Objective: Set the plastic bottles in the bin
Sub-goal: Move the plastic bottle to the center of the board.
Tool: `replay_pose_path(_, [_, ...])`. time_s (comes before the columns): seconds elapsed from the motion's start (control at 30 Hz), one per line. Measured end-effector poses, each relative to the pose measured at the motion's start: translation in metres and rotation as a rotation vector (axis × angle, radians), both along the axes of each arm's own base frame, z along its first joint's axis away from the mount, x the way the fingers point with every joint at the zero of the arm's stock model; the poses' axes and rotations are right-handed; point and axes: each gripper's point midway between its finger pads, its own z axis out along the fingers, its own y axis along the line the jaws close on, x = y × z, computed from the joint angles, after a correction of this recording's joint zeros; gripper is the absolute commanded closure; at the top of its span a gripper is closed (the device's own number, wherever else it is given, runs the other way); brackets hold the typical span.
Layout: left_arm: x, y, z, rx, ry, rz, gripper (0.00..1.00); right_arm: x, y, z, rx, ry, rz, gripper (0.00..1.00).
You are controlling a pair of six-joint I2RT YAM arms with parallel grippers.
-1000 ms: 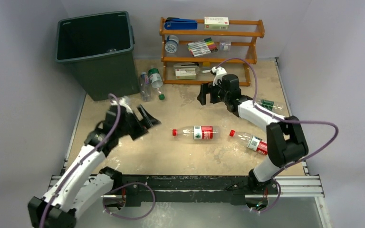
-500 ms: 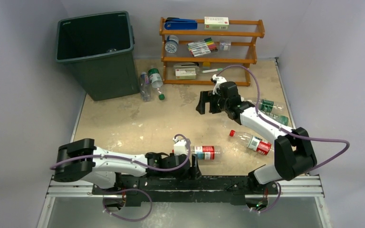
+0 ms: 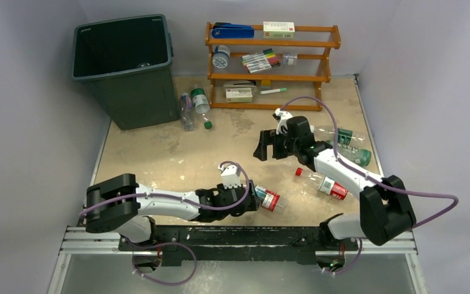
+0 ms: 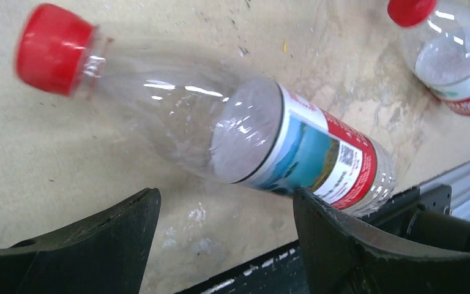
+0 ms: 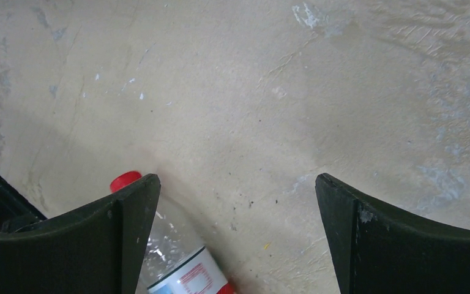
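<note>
Now left gripper [image 4: 226, 195] low over table [image 4: 67, 153], jaws apart, clasping nothing; red-capped bottle [image 4: 245, 135] lies just ahead of fingertips, near front edge. Right gripper [image 5: 237, 180] spread wide, empty; second red-capped bottle [image 5: 171, 260] beside it. Bin [image 3: 138, 98] in far-left corner, well apart.

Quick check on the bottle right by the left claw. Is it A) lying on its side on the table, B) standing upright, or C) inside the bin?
A: the red-capped bottle lies flat on the table, just ahead of the left claw, whose fingers stand apart.
</note>
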Motion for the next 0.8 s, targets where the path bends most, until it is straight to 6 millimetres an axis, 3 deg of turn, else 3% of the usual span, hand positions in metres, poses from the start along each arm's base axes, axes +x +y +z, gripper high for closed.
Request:
replay_pose_path(0.3, [0.05, 0.024, 0.001, -0.005, -0.011, 0.158, 0.21, -0.019, -0.004, 0.005, 0.044, 0.019, -0.019, 0.0])
replay_pose_path(0.5, [0.056, 0.035, 0.031, -0.045, -0.046, 0.185, 0.2, -0.031, -0.01, 0.007, 0.059, 0.025, -0.048, 0.0])
replay_pose_path(0.63, [0.07, 0.04, 0.045, -0.091, -0.058, 0.224, 0.2, -0.036, -0.014, -0.006, 0.045, 0.046, -0.059, 0.0])
replay_pose_path(0.8, [0.087, 0.046, 0.025, -0.086, -0.023, 0.261, 0.2, -0.048, -0.022, -0.035, 0.006, 0.105, -0.074, 0.0])
